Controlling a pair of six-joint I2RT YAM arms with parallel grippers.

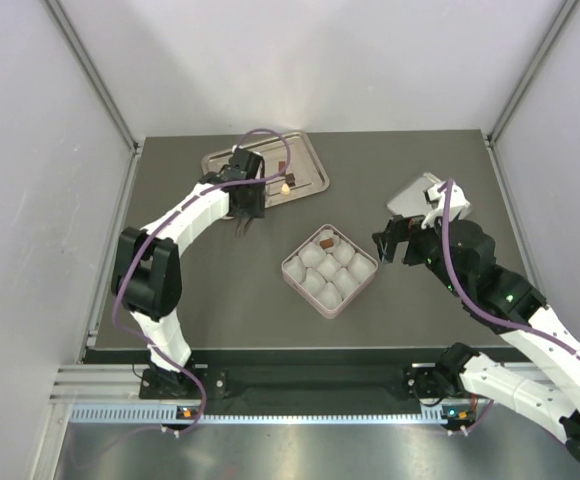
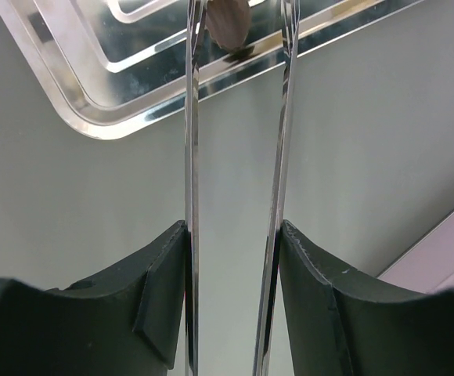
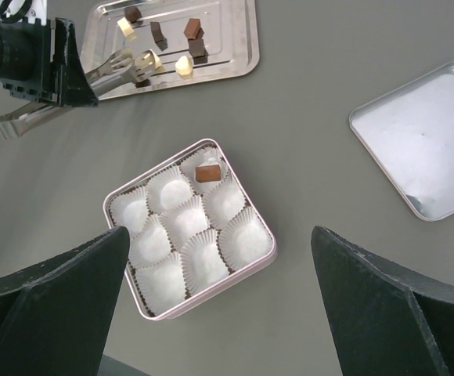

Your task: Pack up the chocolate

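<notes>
Soft, even white light falls from above (no hard-edged shadow anywhere), and the dark grey matte table (image 1: 220, 300) shows only faint smudges of shade under the arms. In the left wrist view glare runs in bright streaks along the ridges of the silver metal tray (image 2: 94, 94). There the slim steel tongs (image 2: 189, 157) gleam like mirrors, and the dark brown chocolate piece (image 2: 227, 23) between them at the top edge is blurred. The black fingers (image 2: 94, 313) of the left gripper (image 2: 235, 227) are fairly sharp, as are those of the right gripper (image 3: 219, 235). The white paper cups (image 3: 188, 223) look nearly washed out.
</notes>
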